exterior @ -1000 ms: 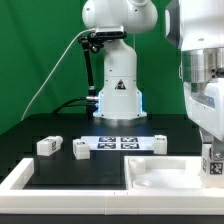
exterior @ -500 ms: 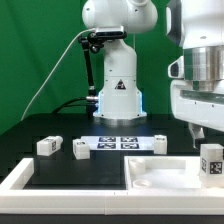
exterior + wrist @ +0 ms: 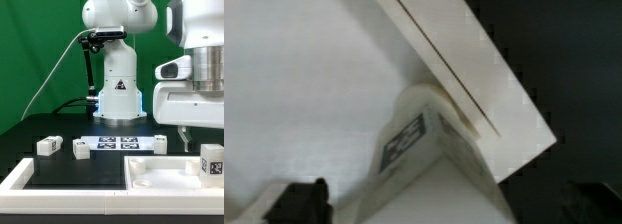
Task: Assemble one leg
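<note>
Exterior view: gripper (image 3: 186, 140) hangs above the white square part (image 3: 160, 176), fingers apart, holding nothing. One leg (image 3: 211, 161) stands upright in that part's corner at the view's right edge, tag facing cam. 3 more legs on black table (image 3: 70, 170): (image 3: 47, 146), (image 3: 80, 149), (image 3: 160, 143), the last two flanking the marker board (image 3: 120, 143). Wrist view: tagged leg (image 3: 416, 140) against raised rim.

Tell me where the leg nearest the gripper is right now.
In the exterior view, that leg stands upright at the far right, on the large white square part near its right rim, just below and right of the gripper.
</note>
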Robot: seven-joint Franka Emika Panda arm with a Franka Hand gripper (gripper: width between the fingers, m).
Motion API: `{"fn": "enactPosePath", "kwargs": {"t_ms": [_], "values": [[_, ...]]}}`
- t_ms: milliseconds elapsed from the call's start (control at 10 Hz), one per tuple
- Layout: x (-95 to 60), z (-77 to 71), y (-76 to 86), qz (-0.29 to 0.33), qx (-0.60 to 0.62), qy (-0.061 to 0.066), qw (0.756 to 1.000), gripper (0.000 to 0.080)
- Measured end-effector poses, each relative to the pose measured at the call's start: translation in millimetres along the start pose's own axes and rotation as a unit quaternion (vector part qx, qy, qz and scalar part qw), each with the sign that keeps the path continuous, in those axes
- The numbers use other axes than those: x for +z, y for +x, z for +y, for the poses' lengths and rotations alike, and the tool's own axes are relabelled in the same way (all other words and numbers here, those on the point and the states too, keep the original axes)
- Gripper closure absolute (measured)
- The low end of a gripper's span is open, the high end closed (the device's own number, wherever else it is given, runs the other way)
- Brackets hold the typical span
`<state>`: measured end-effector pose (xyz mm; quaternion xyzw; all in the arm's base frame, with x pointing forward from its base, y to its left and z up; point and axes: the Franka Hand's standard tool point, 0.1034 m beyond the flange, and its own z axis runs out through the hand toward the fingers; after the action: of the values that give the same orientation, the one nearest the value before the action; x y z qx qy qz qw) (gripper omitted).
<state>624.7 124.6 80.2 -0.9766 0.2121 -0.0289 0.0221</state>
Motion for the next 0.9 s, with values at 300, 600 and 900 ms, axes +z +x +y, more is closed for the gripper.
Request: {"fn": "enactPosePath", "kwargs": {"t_ms": [300, 600, 900], "values": [[0.0, -1.5, 0.3, 0.009, -0.141, -0.011, 0.99, 0.0151], [0.1, -0.3, 1.1, 0.008, -0.173, -0.011, 0.985, 0.0176], [0.1, 0.5, 1.7, 0.009, -0.172, -0.011, 0.985, 0.0512]]}}
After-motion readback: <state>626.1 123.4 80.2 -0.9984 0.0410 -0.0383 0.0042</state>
